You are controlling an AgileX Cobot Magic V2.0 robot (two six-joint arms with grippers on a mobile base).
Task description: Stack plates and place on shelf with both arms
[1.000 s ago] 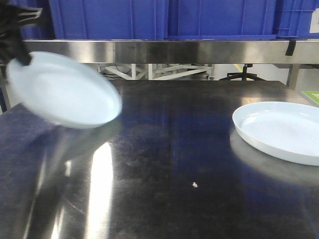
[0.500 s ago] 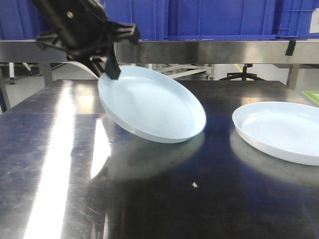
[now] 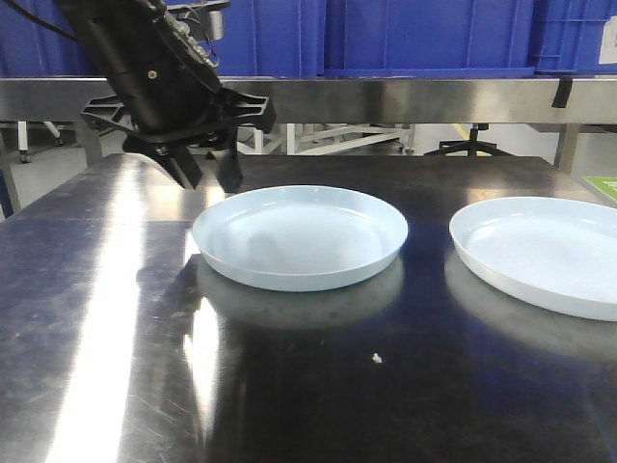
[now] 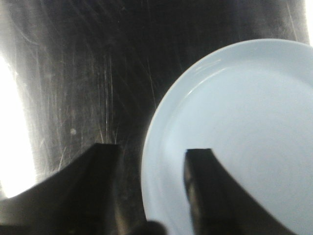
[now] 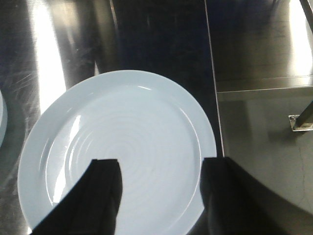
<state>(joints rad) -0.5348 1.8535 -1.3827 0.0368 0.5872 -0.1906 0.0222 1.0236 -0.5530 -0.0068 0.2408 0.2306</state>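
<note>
Plates sit flat on the shiny dark table (image 3: pixel 289 405) in the front view, two of them, apart from each other. The left plate (image 3: pixel 299 236) is in the middle and the right plate (image 3: pixel 545 253) is by the right edge. The left claw (image 3: pixel 205 172) hangs over the far left rim of the left plate. Its two fingers are spread apart and hold nothing. A tiny white crumb (image 3: pixel 376 358) lies nearer, between the plates. Blue bins (image 3: pixel 415 34) stand on a steel shelf (image 3: pixel 434 99) at the back.

From the left wrist view, the left claw (image 4: pixel 149 191) has one finger (image 4: pixel 100 186) over the table and the other over the left plate (image 4: pixel 244 122), with the rim between them. Whether a finger touches the plate cannot be told.

From the right wrist view, the right claw (image 5: pixel 161 196) is wide open above the right plate (image 5: pixel 122 132), which shows faint rings. It grips nothing. The table's right edge runs just past the plate.
</note>
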